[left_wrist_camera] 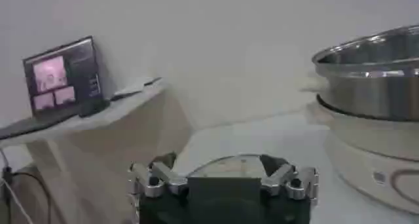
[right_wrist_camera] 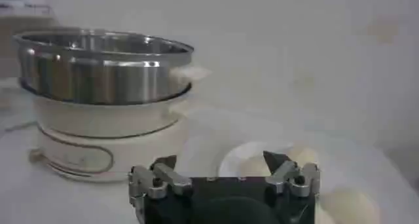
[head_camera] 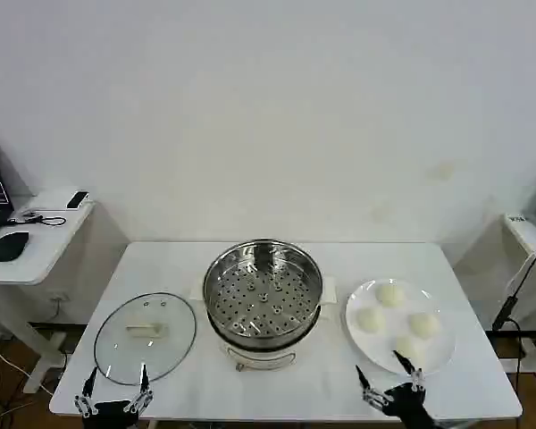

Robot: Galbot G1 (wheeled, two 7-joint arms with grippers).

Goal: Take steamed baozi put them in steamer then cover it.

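Observation:
The steamer [head_camera: 263, 299], a shiny steel pot with a perforated tray on a white base, stands open at the table's middle. Its cover [head_camera: 145, 338], a clear glass lid with a pale bar handle, lies flat to the left. Several steamed baozi [head_camera: 390, 293] rest on a white plate [head_camera: 438, 299] to the right. My left gripper [head_camera: 116, 375] is open near the front edge, just in front of the cover [left_wrist_camera: 229, 165]. My right gripper [head_camera: 380, 365] is open at the plate's front edge, close to the nearest baozi [head_camera: 409, 349]. Both grippers, left [left_wrist_camera: 217, 163] and right [right_wrist_camera: 219, 158], hold nothing.
A small white side table [head_camera: 36, 241] stands beyond the table's left end, carrying a mouse, a phone and a laptop [left_wrist_camera: 62, 74]. Another stand with a cable [head_camera: 518, 286] is at the far right. A white wall rises behind.

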